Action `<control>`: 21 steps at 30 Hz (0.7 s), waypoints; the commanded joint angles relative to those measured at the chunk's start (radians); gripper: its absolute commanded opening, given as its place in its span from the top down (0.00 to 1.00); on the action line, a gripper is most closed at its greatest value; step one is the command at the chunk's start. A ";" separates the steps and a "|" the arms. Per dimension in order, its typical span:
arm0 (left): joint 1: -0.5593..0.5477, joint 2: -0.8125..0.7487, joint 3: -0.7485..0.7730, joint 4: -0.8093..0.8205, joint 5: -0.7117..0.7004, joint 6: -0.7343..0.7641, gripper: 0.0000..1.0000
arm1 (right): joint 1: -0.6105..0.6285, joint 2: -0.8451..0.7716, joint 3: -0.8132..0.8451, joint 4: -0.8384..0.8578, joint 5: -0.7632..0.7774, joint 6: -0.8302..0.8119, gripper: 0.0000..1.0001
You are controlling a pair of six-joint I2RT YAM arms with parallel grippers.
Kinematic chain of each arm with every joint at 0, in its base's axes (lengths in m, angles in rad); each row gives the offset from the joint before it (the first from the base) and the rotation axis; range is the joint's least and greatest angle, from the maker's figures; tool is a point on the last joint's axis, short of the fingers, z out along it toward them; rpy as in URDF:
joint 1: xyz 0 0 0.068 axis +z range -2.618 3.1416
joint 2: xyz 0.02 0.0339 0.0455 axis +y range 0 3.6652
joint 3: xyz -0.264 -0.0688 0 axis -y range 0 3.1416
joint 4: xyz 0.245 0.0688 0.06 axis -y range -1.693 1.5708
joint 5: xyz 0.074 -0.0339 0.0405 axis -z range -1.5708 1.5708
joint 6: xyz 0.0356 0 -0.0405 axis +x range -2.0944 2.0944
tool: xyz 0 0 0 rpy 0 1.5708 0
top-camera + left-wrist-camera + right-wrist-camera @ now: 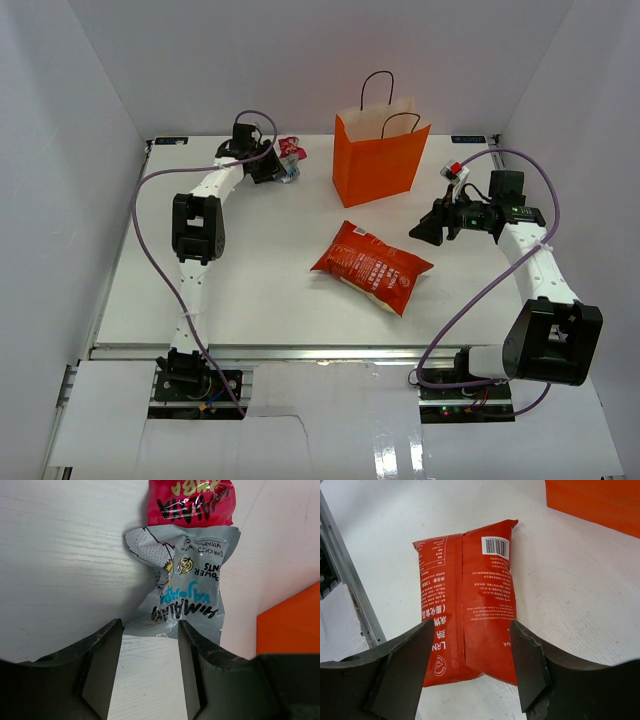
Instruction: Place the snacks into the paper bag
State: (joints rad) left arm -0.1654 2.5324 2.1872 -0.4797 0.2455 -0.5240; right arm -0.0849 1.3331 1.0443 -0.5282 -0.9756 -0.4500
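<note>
The orange paper bag (pixel 378 165) stands upright at the back centre, its black handles up; its side shows in the wrist views (pixel 292 622) (pixel 595 500). A red-orange chip bag (pixel 372 266) (pixel 465 595) lies flat mid-table. My right gripper (pixel 424 228) (pixel 472 625) is open, to the right of the chip bag, its jaws framing the bag's near end without touching it. At the back left lie a silver-blue wrapped snack (pixel 190 585) and a pink one (pixel 192 502) (pixel 291 150). My left gripper (pixel 270 166) (pixel 150 625) is open, its fingertips at the silver wrapper's near edge and bare table between them.
White walls close in the table on the left, back and right. A metal rail (pixel 350 580) runs along the table's near edge. Purple cables (pixel 150 200) loop beside each arm.
</note>
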 commanded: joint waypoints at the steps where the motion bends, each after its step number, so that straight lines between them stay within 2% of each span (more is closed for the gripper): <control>1: -0.019 0.003 0.034 -0.002 -0.031 0.044 0.41 | -0.003 -0.022 0.002 0.010 -0.029 0.005 0.33; 6: -0.026 0.003 0.023 0.000 -0.067 0.073 0.62 | -0.003 -0.031 -0.006 0.008 -0.031 0.005 0.33; 7: -0.029 0.002 0.023 -0.003 -0.083 0.084 0.62 | -0.003 -0.031 -0.007 0.008 -0.031 0.004 0.33; 10: -0.042 -0.009 0.011 -0.002 -0.141 0.111 0.60 | -0.004 -0.029 -0.010 0.008 -0.034 0.002 0.33; 16: -0.043 -0.026 -0.009 0.006 -0.161 0.117 0.59 | -0.004 -0.028 -0.010 0.008 -0.035 0.002 0.33; 18: -0.042 -0.052 -0.029 0.026 -0.135 0.127 0.56 | -0.003 -0.028 -0.012 0.008 -0.032 0.001 0.33; 21: -0.043 -0.084 -0.085 0.099 -0.098 0.145 0.41 | -0.003 -0.028 -0.018 0.010 -0.034 -0.003 0.33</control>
State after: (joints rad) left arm -0.2092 2.5271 2.1544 -0.4042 0.1379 -0.4152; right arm -0.0849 1.3285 1.0321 -0.5282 -0.9829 -0.4492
